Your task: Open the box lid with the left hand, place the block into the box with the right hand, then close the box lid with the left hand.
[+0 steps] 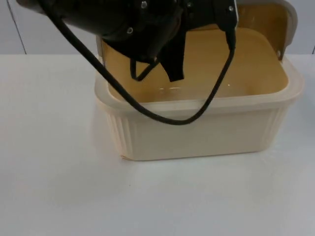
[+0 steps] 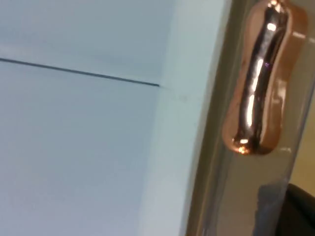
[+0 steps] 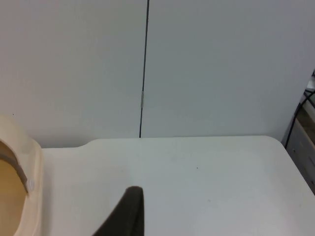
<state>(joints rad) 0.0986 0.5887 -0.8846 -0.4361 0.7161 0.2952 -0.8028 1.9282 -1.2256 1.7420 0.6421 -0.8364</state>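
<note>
Box (image 1: pixel 197 132), cream plastic with ribbed walls, sits on the white table (image 1: pixel 59 187) with its lid (image 1: pixel 290 19) swung up and back, standing behind the rear rim; the tan interior is exposed and holds nothing that can be made out. Left gripper (image 1: pixel 170 66) hangs over the open cavity, a dark finger pointing down toward the floor of the box without visibly touching it. In the left wrist view a polished copper-coloured handle (image 2: pixel 258 78) on the lid sits just ahead of the fingertip (image 2: pixel 300 211), close but apart, so the arm is judged to be finishing the opening of the lid before drawing away from it. Whether the left jaws stand apart or together cannot be told. Right gripper (image 3: pixel 129 214) waits off to the side over bare table, the box's rounded corner (image 3: pixel 22 182) beside it and the grey partition wall (image 3: pixel 197 64) beyond; its jaw state cannot be told either, and nothing is seen between them. Block: not located, so its place relative to either set of jaws cannot be given. Judgement: opening looks nearly done; finishing it and drawing the left arm away is the step in hand.
</note>
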